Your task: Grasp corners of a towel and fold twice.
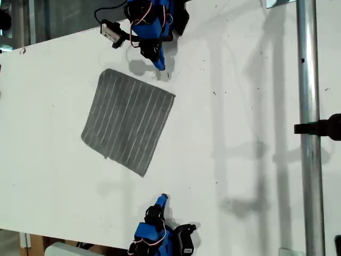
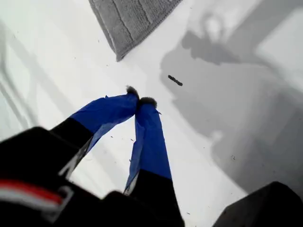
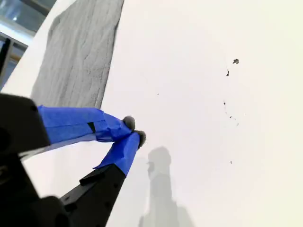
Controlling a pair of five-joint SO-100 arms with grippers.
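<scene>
The blue-taped fingertips point(image 3: 128, 124) of my second gripper point(image 3: 134, 130) are pressed together over the white table point(image 3: 199, 142), near the towel point(image 3: 78, 61).

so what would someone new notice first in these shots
The dark grey striped towel stands out, lying flat and unfolded on the white table, toward the exterior view's left. Next come two blue-taped hands, one at that view's top edge and one at its bottom, both shut and off the cloth.

My first pincer point(image 2: 141, 101) has its blue-taped tips pressed together, nothing between them. My second pincer point(image 3: 134, 131) is likewise closed tip to tip and empty. In the exterior view, one arm sits at the top edge, the other at the bottom edge, both drawn back.
</scene>
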